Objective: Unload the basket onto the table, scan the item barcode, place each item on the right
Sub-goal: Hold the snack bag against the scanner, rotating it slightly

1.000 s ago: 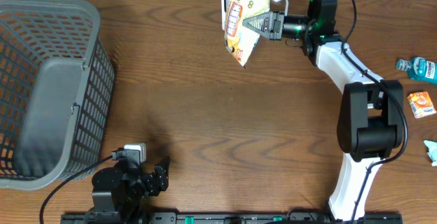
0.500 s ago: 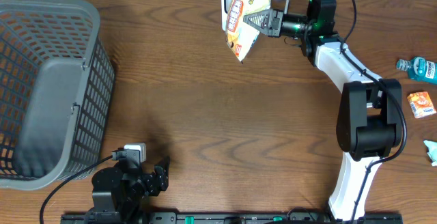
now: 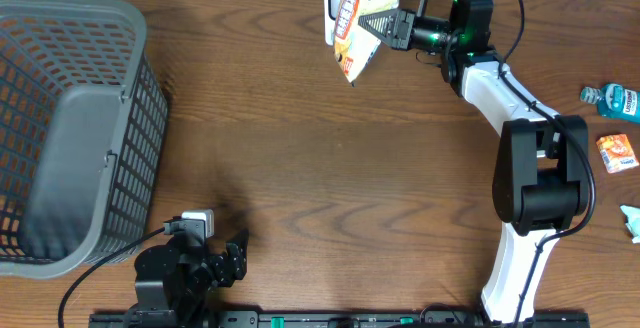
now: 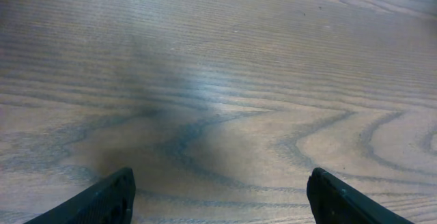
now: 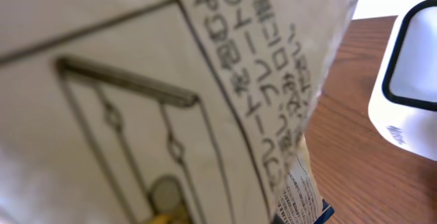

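Bag (image 3: 352, 28): lifted off the table (image 3: 300, 168) at the middle of the far edge, hanging tilted with its lower corner pointing down and leftward. The colourful front faces up.
Scanner (image 3: 329, 8): white box with a dark-rimmed window, at the far edge, just beside the bag and partly under it. In the right wrist view it sits off the bag's right border (image 5: 410, 74).
Right gripper (image 3: 383, 26): pinched tight on the bag's upper right side, holding it clear of the wood.
Done: item picked up and carried to the scanner.
Left: getting the barcode in front of the window. I cannot see a barcode in any view, only print and a line drawing on the side facing the wrist camera. Whether a read has happened, I cannot tell.
Judgement: late in the task. What remains looks like a matter of turning the bag.
Basket (image 3: 70, 128): grey mesh, far-left corner, well apart.
Left gripper (image 3: 225, 258): near edge, left of middle, jaws wide with nothing between them, bare wood below (image 4: 218, 197).
Bottle (image 3: 612, 100): blue, at the right edge.
Packet (image 3: 617, 152): orange, just nearer than the bottle.
Obstruction: none between bag and scanner. The bag's own sag may hide the code.
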Controlling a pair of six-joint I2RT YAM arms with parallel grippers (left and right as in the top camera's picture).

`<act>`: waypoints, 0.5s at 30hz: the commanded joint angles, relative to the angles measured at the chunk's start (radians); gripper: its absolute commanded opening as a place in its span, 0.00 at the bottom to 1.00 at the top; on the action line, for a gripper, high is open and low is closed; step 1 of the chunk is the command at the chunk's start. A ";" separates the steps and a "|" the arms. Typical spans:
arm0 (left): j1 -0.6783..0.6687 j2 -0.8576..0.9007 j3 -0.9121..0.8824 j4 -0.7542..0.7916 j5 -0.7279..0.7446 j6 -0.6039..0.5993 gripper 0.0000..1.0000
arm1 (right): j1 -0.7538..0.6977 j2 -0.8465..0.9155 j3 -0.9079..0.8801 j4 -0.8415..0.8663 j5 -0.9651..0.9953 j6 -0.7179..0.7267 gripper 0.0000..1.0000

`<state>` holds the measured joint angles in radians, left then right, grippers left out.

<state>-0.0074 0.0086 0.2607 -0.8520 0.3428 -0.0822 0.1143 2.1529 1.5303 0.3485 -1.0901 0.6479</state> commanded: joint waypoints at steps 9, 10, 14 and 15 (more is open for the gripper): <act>0.002 -0.005 0.003 -0.015 0.012 -0.006 0.81 | 0.005 0.072 0.041 0.053 0.078 0.071 0.01; 0.002 -0.005 0.003 -0.015 0.012 -0.005 0.80 | 0.007 0.097 0.055 0.077 0.076 0.096 0.01; 0.002 -0.005 0.003 -0.015 0.012 -0.006 0.80 | 0.007 0.202 0.130 0.155 0.044 0.220 0.01; 0.002 -0.005 0.003 -0.015 0.012 -0.006 0.80 | 0.007 0.233 0.157 0.192 0.020 0.254 0.01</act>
<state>-0.0074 0.0082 0.2607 -0.8520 0.3428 -0.0822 0.1184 2.3173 1.6215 0.4938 -1.0283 0.7803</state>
